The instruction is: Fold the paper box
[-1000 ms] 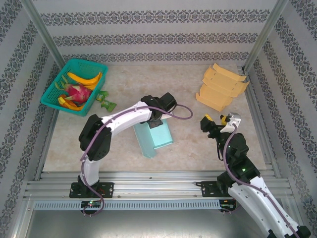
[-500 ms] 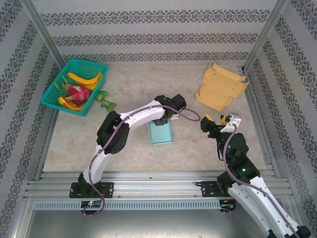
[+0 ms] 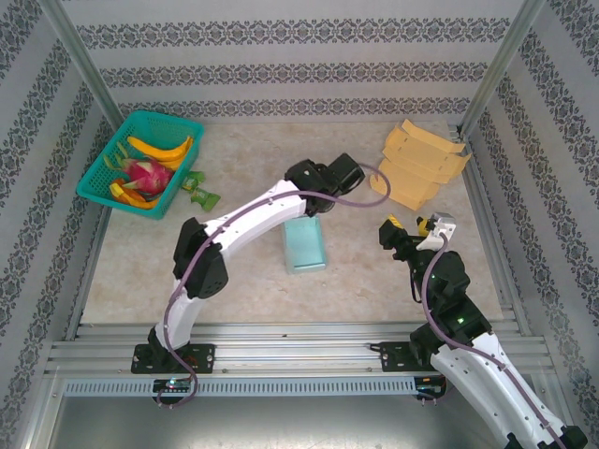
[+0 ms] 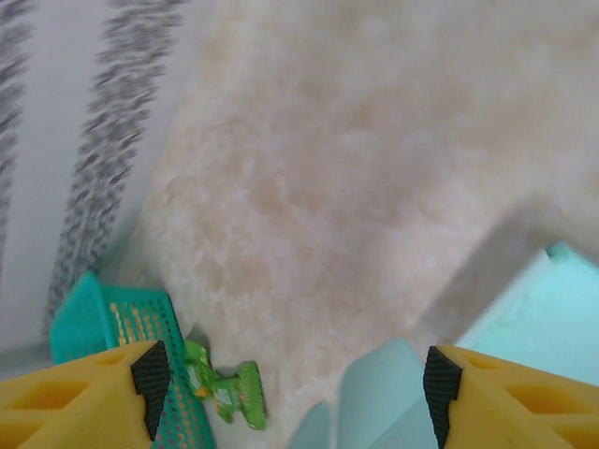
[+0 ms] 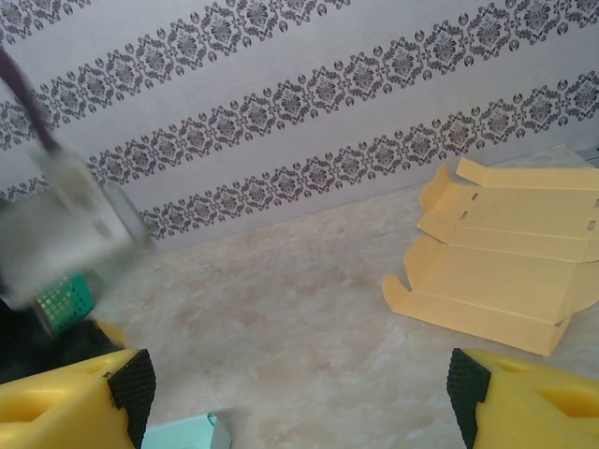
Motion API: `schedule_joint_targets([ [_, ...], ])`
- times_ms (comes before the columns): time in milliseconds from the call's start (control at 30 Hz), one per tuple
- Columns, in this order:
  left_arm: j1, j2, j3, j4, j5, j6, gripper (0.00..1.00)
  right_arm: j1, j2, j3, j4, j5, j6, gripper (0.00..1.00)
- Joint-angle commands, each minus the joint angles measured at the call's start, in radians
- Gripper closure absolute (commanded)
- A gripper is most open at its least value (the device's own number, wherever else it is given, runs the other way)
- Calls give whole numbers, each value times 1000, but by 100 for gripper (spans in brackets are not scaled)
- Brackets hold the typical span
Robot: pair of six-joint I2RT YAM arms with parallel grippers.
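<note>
We see the left gripper (image 4: 294,383) with its yellow fingers spread wide and nothing between them, held high above the table beyond the far end of the teal paper box (image 3: 305,245). The box lies alone near the middle of the table (image 3: 234,281). The right gripper (image 5: 299,388) is also wide open and empty, and it is held above the table closer to the right edge. In our judgement, the step in hand is still to fold the teal box, with the left gripper coming back to its far end. We would bring the left fingers back with care, because thin paper slides or bends easily if a pad catches it. The box looks smooth and light, a plain rectangle from above. How firmly its flaps are locked we cannot tell. At the far right corner of the table lies a loose stack of flat yellow box blanks (image 3: 418,168), matte card with cut flaps and slots. If we needed one, we would pinch only the top one, by an edge flap. The table is pale, marbled and smooth. A green mesh basket (image 3: 165,116) with fruit stands at the far left corner.
</note>
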Motion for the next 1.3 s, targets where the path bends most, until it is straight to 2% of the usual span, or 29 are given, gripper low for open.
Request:
schedule_joint_targets([
  [0,10,-122,41,-171,-35,-434,25,-12,11,23,0,-32,-1,17],
  [167,17,-244,-75,-224,119,-705,25,-11,47,33,-3,-51,-5,17],
  [200,17,-263,-99,-233,162,-745,24,-12,54,32,1,-52,-4,17],
  [233,17,-279,-122,-238,199,-784,19,-12,62,34,3,-53,-4,17],
  [333,17,-320,-205,-215,286,-861,18,-12,85,43,0,-67,-5,17],
  [467,17,-362,-307,-145,323,-899,19,-12,116,52,9,-112,-11,16],
  [667,18,-377,-405,-31,404,-894,23,-10,237,77,59,-287,-12,14],
  [767,17,-359,-427,-28,405,-892,27,-9,290,98,44,-302,-13,14],
  [1100,40,-340,-465,-26,412,-819,57,-9,287,95,31,-265,-10,14],
  [1267,60,-305,-393,-86,408,-716,96,-7,299,97,36,-268,-11,14],
])
